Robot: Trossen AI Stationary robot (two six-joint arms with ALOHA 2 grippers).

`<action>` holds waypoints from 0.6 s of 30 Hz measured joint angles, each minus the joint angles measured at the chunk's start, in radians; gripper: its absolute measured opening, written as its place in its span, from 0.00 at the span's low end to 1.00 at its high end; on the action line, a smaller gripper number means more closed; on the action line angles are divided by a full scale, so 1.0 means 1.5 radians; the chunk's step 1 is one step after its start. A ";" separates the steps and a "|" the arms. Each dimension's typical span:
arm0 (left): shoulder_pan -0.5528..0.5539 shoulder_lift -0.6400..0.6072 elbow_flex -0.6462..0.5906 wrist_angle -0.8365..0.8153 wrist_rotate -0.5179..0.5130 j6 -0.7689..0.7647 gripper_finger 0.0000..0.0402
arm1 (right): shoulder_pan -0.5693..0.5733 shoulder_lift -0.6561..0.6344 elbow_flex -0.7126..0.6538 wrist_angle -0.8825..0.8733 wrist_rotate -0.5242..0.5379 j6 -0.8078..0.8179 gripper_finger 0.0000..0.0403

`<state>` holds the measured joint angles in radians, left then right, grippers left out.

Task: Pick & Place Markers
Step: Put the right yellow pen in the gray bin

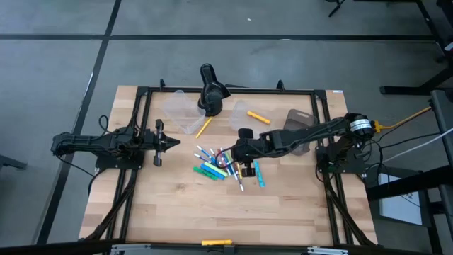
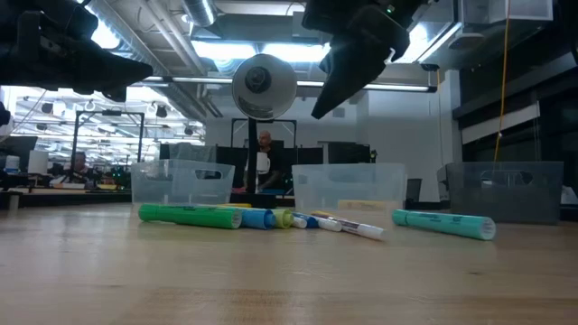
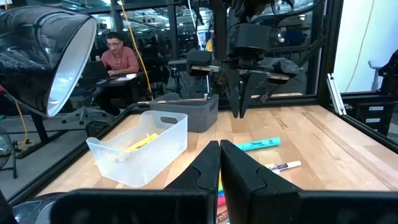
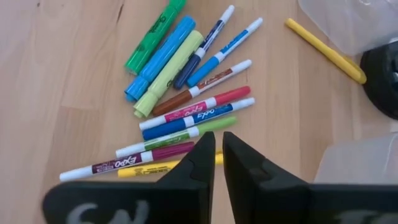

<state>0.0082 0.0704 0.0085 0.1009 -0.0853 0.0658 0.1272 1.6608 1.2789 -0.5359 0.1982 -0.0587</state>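
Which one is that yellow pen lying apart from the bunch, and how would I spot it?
Start at the black desk lamp at the table's far edge. On the bare wood just in front of its base, beside the clear tub, lies a single yellow marker. Unlike the markers heaped under the right hand, it lies alone, slim and plain yellow all over.

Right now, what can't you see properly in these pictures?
- Right wrist view: the right gripper covers the ends of the lowest markers.
- Low view: the nearest markers hide those behind; no count possible.
- High view: marker labels too small to read.
- Left wrist view: the left gripper blocks the marker pile.
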 joint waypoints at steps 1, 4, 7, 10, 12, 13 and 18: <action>0.000 0.000 0.000 0.000 0.000 0.000 0.02 | 0.000 0.000 0.000 0.001 0.000 0.004 0.08; 0.000 0.000 0.000 0.000 0.000 0.000 0.03 | 0.000 0.000 0.000 0.000 0.000 0.021 0.08; 0.000 0.000 0.000 0.000 0.000 0.000 0.03 | 0.000 0.000 0.000 -0.002 0.000 0.029 0.08; 0.000 0.000 0.000 0.000 0.000 0.000 0.02 | 0.002 0.000 0.000 -0.014 -0.002 0.047 0.08; 0.000 0.000 0.000 0.003 0.000 0.000 0.02 | 0.003 0.000 0.000 -0.024 -0.011 0.063 0.08; 0.000 0.000 0.000 0.010 0.000 0.000 0.02 | 0.003 0.000 0.000 -0.028 -0.013 0.072 0.08; 0.000 0.000 0.000 0.062 0.012 -0.088 0.03 | 0.003 0.000 0.000 -0.062 -0.023 0.114 0.08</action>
<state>0.0082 0.0702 0.0082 0.1946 -0.0674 -0.0655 0.1314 1.6604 1.2789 -0.6293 0.1638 0.1121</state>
